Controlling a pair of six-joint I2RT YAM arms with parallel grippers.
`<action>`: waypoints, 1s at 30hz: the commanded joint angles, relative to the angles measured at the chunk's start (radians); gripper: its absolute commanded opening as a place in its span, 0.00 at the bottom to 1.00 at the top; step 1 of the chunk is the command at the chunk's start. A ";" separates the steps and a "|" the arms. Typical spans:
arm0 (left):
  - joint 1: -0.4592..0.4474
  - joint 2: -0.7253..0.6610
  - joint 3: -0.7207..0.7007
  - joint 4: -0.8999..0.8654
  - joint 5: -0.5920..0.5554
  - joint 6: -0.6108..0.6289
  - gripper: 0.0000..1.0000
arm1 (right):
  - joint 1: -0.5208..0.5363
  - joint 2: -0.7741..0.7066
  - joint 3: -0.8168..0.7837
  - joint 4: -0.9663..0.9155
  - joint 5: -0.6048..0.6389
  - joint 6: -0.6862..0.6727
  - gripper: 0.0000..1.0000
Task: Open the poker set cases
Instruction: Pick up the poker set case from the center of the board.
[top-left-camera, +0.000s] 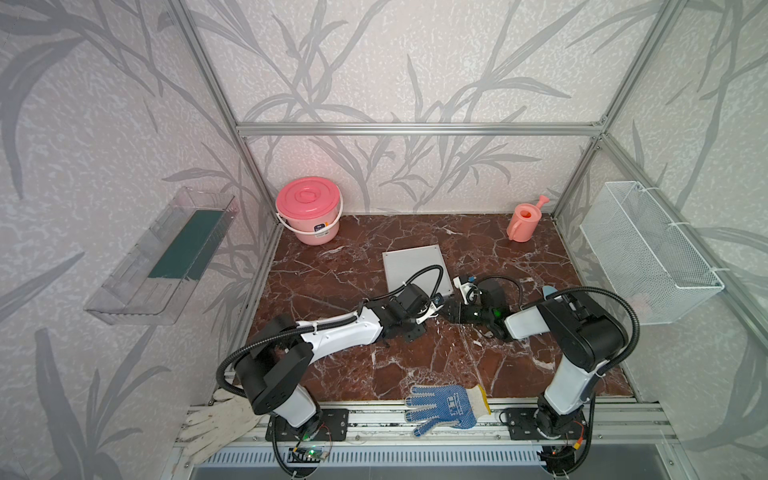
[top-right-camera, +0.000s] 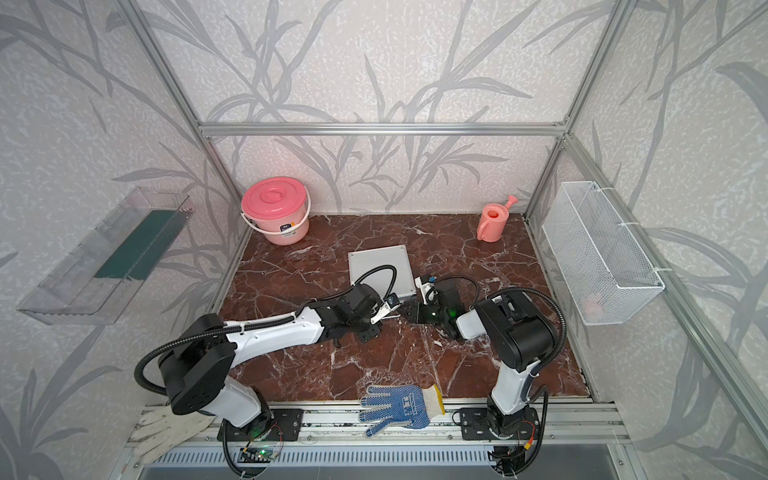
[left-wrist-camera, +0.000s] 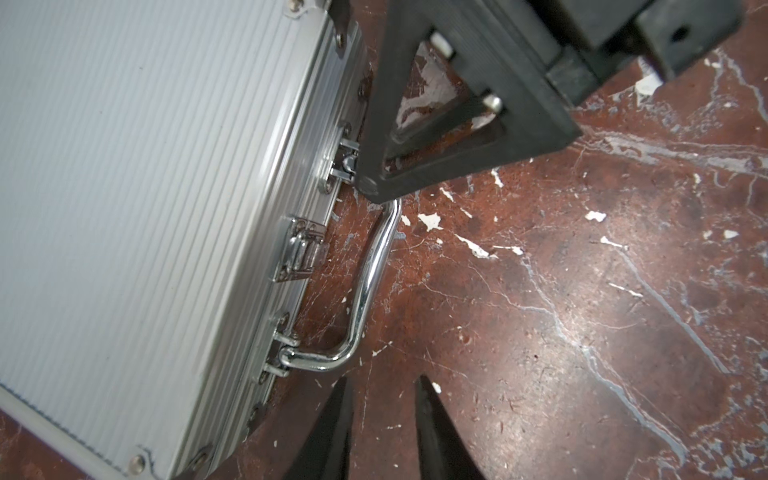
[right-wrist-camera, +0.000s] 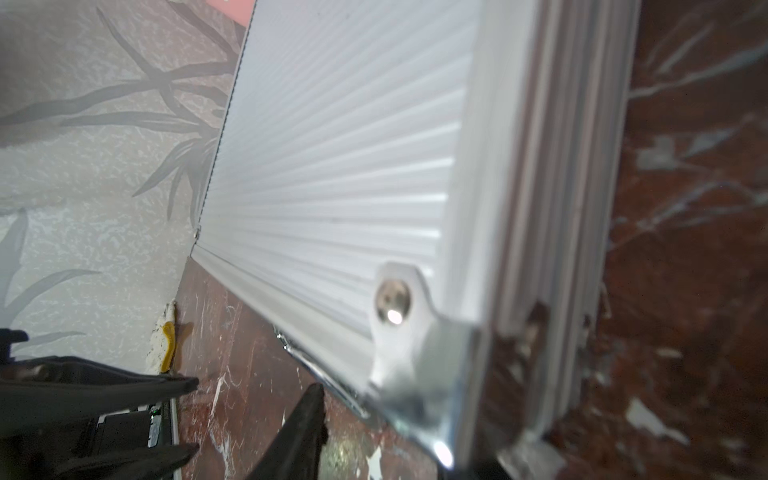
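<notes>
brown marbled bench (top-left-camera: 332, 374) under leaf-print walls carries the silver case (top-left-camera: 409, 266), lying flat in the middle with its ribbed lid up and its front edge turned toward the arms. the lid sits down on the base, so i judge that the step in hand is freeing the latch (left-wrist-camera: 305, 249). it shows on the front edge between the two brackets of the handle (left-wrist-camera: 370, 282) and looks folded shut. the handle lies flat on the bench, right in front of that latch.

the left hand (left-wrist-camera: 380, 384) hovers low just off the nearer bracket. its tips are parted with only bare bench between them, grasping nothing.

the right hand (top-left-camera: 449, 311) comes in from the other side. one black finger (left-wrist-camera: 457, 166) has its tip at the far bracket, where the handle bends. that hand is parted, but whether it touches, i cannot tell.

to do this well, i would reach over the handle rather than through it, hook one tip under the latch's free lip and flip it outward. meanwhile the other hand should press the case down, as it would likely slide on this smooth bench.
</notes>
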 joint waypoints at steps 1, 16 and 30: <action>0.002 0.031 -0.008 0.030 -0.003 0.002 0.29 | 0.008 0.044 0.002 0.059 0.023 -0.009 0.45; 0.035 0.082 -0.008 0.072 0.039 -0.030 0.28 | 0.017 0.251 -0.048 0.508 -0.067 0.269 0.39; 0.068 0.091 0.025 0.038 0.044 0.010 0.28 | 0.015 0.290 -0.042 0.599 -0.160 0.347 0.33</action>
